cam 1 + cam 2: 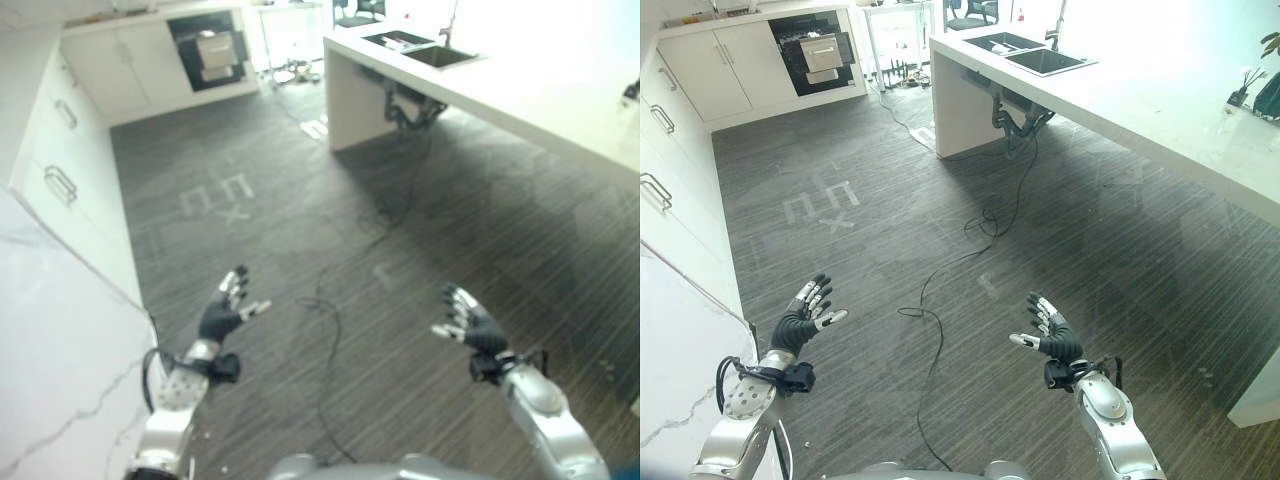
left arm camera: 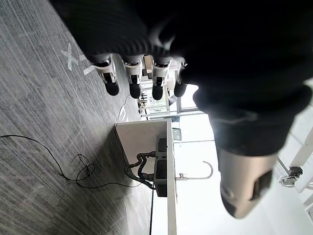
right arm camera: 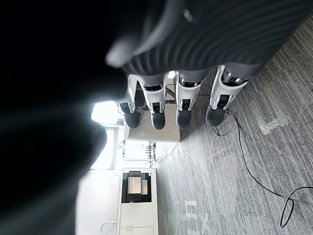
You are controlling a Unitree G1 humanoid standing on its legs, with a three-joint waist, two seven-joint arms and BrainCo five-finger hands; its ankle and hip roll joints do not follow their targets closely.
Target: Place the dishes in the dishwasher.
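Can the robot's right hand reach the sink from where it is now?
Probably not. The right hand hangs open over the floor, and the sink sits far across the room in the white counter.

open floor [image 1: 940, 200] runs between cabinets [image 1: 680, 140] and counter [image 1: 1160, 110].

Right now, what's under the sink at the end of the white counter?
Under the sink, dark drain pipes hang in the open space beneath the white counter, and a black cable trails from there across the floor. The counter's end panel hides whatever lies behind it.
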